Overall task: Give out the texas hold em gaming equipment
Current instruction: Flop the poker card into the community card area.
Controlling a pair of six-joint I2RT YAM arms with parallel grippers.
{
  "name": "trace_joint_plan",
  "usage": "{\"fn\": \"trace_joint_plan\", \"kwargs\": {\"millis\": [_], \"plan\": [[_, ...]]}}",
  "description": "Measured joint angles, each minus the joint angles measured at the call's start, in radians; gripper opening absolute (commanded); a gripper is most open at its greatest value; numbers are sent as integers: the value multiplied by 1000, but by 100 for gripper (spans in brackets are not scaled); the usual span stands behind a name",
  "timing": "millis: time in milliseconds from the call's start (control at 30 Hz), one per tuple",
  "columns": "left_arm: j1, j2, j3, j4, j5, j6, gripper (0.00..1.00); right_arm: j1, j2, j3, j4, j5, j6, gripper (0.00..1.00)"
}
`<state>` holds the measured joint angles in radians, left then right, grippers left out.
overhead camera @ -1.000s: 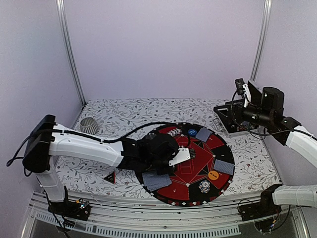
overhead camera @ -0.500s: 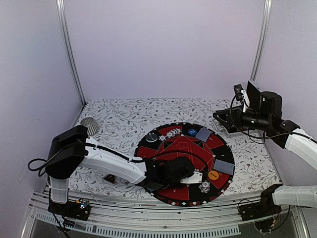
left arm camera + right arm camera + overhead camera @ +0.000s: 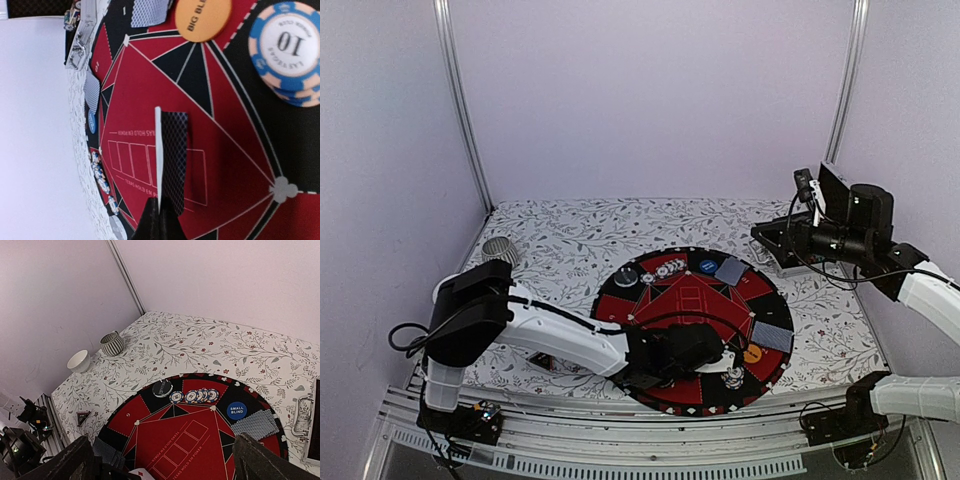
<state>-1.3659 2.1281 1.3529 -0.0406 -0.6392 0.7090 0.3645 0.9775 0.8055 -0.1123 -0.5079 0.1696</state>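
Mat (image 3: 150, 90) red, black; card (image 3: 175, 155) back dark crosshatch; disc (image 3: 202, 17) orange; chip (image 3: 287, 45) blue, peach; tablecloth (image 3: 570, 235) white, leafy.

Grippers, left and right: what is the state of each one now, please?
Left gripper: closed, holding a playing card by its end.
Right gripper: open, holding nothing.

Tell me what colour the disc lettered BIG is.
The disc is orange with black lettering; left wrist view shows it best.

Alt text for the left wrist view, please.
The left gripper is shut on a dark-backed playing card, held over the red-and-black mat. An orange Big Blind disc and a stack of blue chips lie on the mat.
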Motion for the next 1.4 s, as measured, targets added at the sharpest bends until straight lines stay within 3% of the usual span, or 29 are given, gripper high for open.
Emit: {"fn": "trace_joint_plan", "kwargs": {"millis": [400, 767, 1167, 1400], "plan": [[11, 12, -1, 97, -111, 52, 0, 0, -86, -32, 2, -42, 45, 99], [-4, 12, -2, 24, -6, 34, 0, 0, -200, -79, -2, -142, 87, 99], [-11, 37, 12, -66, 54, -30, 0, 0, -261, -6, -92, -165, 76, 99], [-11, 23, -37, -24, 80, -18, 36, 0, -255, 5, -115, -168, 65, 99]]}}
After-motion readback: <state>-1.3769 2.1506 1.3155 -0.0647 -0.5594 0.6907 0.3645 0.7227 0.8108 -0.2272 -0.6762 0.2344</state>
